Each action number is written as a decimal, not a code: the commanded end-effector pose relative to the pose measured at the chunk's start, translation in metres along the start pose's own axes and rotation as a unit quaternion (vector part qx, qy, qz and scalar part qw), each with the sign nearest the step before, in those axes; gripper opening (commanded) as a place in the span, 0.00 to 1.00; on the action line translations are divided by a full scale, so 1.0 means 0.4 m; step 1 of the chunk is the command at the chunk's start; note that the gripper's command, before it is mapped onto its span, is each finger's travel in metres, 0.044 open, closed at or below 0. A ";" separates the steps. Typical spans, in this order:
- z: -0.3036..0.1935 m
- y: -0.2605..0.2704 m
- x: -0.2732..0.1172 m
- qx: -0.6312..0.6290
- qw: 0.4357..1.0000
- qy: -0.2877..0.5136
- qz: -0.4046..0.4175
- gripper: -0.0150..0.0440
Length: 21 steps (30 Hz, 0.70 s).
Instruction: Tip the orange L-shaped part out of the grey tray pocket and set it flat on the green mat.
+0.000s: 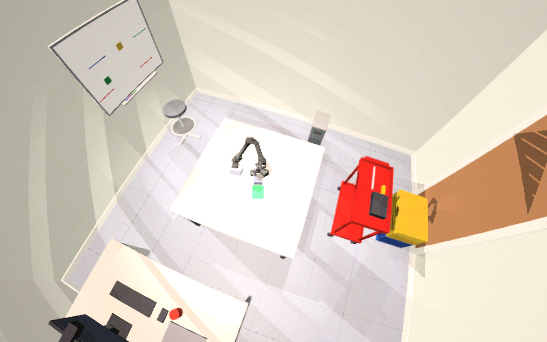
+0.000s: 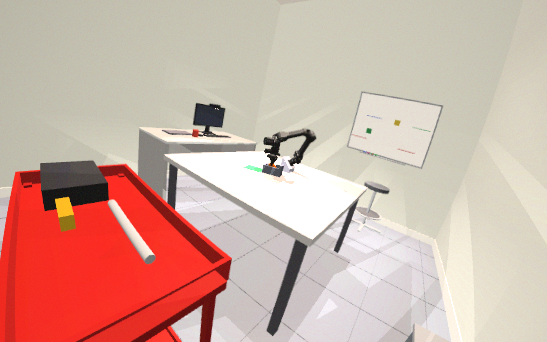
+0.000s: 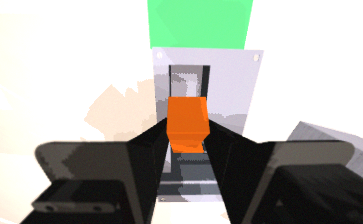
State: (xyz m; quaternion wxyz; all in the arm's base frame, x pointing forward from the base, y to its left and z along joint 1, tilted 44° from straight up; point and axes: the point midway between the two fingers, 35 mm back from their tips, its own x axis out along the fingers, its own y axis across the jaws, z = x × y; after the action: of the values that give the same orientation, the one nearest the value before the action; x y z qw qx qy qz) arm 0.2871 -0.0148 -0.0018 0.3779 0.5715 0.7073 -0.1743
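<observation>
Gripper (image 3: 187, 137) clamped on raised end of orange part (image 3: 187, 124), tipped up over grey tray (image 3: 242, 80) pocket; long axis runs toward green mat (image 3: 200, 24), just beyond tray.

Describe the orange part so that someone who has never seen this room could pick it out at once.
Find the big white table in the middle of the room, then the dark robot arm on it. Under the arm's tool sits a flat grey tray next to a bright green mat. The orange L-shaped part is the only orange block there, tipped up out of the tray's pocket and pinched between the black fingers.
</observation>
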 end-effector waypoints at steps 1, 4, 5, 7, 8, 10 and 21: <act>0.000 0.000 -0.003 0.000 1.000 0.000 0.000 0.25; 0.000 0.000 -0.010 0.000 1.000 0.000 0.000 0.25; -0.001 -0.001 -0.013 0.000 1.000 0.001 0.000 0.25; -0.001 -0.001 -0.021 0.001 1.000 0.001 -0.001 0.25; -0.001 -0.001 -0.025 0.001 1.000 0.001 -0.001 0.25; -0.001 -0.002 -0.033 0.002 1.000 0.002 -0.001 0.25; -0.002 -0.003 -0.076 0.003 1.000 0.003 -0.002 0.25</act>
State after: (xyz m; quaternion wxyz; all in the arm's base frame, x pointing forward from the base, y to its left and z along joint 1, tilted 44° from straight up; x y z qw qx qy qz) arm 0.2860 -0.0320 0.0165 0.3726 0.5718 0.7093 -0.1766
